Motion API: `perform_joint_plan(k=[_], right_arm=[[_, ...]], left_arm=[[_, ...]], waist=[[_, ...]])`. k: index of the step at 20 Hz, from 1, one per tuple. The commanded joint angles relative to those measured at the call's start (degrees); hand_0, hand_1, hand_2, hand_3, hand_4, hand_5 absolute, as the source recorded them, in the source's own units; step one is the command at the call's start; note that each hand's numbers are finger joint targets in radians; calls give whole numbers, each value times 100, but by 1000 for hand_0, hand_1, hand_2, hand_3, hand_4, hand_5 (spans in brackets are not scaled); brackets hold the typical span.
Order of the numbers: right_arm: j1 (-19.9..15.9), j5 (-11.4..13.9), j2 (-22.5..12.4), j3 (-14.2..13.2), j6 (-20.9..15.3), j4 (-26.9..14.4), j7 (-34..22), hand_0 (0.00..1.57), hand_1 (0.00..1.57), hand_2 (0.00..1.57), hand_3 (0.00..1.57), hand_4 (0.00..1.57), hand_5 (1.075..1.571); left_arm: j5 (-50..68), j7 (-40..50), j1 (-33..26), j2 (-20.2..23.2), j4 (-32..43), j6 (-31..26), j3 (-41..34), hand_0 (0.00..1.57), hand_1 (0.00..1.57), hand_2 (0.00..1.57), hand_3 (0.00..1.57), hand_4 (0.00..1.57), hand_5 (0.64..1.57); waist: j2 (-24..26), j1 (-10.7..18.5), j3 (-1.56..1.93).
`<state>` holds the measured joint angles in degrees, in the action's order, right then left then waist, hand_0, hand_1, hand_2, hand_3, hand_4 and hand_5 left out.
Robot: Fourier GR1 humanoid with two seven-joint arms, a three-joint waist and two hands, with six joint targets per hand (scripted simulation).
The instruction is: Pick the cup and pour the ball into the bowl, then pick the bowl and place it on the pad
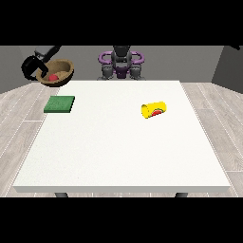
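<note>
Grey walls and a wooden floor surround the white desk (123, 142), and the robot stands small behind its far edge. At the view's left the hand (32, 66) holds the brown bowl (56, 72) by its rim; its fingers look curled on that rim, so I take the hand as clamped on the bowl. The bowl is tilted and hangs in the air beyond the far left corner of the desk, not above the desk surface as far as I can judge. The red ball (53, 76) lies inside it. The green pad (60, 104) lies flat on the desk, close to the left edge, at about 6 o'clock from the bowl and near to it. So the coming move, in my judgement, is a short travel toward the camera and downward, with the bowl made level before it is set down. The yellow cup (154, 109) lies on its side well apart, at about 3 o'clock from the pad, its mouth turned sideways. The other hand I cannot find in this view.
</note>
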<state>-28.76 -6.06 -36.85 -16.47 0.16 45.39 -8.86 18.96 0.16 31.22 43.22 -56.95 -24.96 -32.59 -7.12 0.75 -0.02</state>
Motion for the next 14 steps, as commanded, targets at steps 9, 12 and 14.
perform_joint_plan(k=[9,12,14], right_arm=[[-268,-141,508,-288,-326,-524,591,1571,1571,1571,450,1052,1569],[-120,-252,552,-373,-158,-670,734,1571,1571,1571,537,1017,1571],[-382,-254,373,-403,-187,-780,375,1571,1571,1571,552,1023,1571]], left_arm=[[139,-495,73,204,115,-196,-26,0,0,0,0,1206,1555],[-88,-797,-327,-114,-35,4,110,0,0,0,0,1205,1555],[273,-401,-33,374,209,-456,-22,0,0,0,0,1203,1557]], waist=[[-640,251,4],[-491,274,4],[-447,336,3]])
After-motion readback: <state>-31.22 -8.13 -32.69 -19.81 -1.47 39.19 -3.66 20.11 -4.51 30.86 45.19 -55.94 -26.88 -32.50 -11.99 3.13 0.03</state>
